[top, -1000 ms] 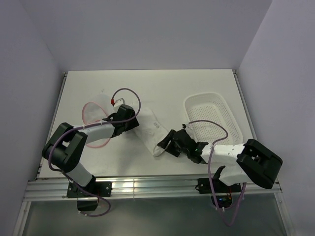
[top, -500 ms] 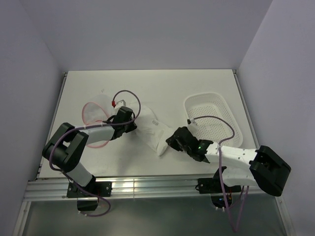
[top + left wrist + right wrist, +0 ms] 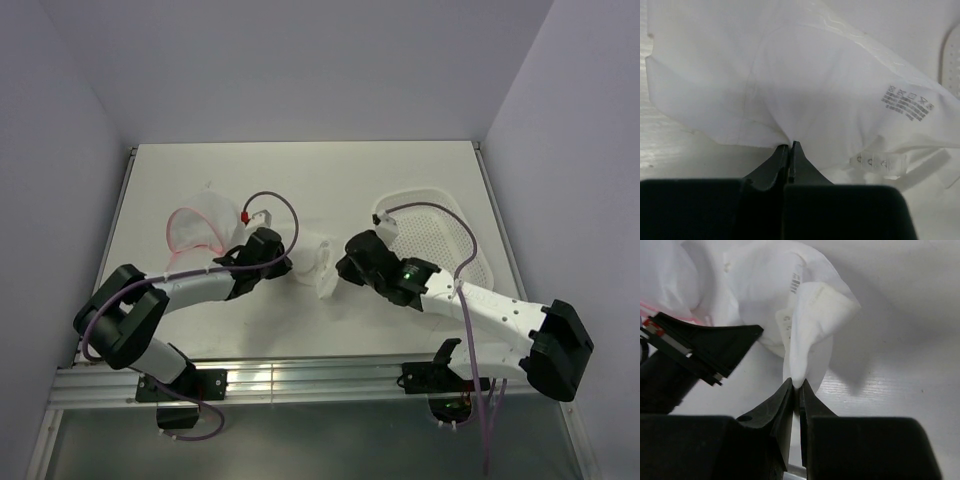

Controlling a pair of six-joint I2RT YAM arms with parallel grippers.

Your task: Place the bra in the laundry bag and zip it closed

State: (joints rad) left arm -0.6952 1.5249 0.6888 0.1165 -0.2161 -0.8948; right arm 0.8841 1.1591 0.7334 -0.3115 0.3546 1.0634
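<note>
The white bra (image 3: 314,256) lies bunched between my two grippers at the table's middle. My left gripper (image 3: 287,266) is shut on the bra's left edge; in the left wrist view its tips (image 3: 790,145) pinch the fabric (image 3: 805,85) tight. From the right, my right gripper (image 3: 342,268) is shut on a raised fold of the bra (image 3: 805,340), its tips (image 3: 799,385) closed around it. The laundry bag (image 3: 200,229), translucent mesh with a pink rim, lies just left of the left gripper, and a bit of its mesh (image 3: 662,275) shows in the right wrist view.
A white perforated basket (image 3: 464,238) stands at the right behind the right arm, its rim (image 3: 951,55) at the edge of the left wrist view. The left gripper's black body (image 3: 705,350) sits close to the right one. Purple cables loop over both arms.
Both grippers went from open to shut on the bra. The right arm swung up and back, folding the stretched-out bra into a bunch; the left gripper shifted slightly right.
</note>
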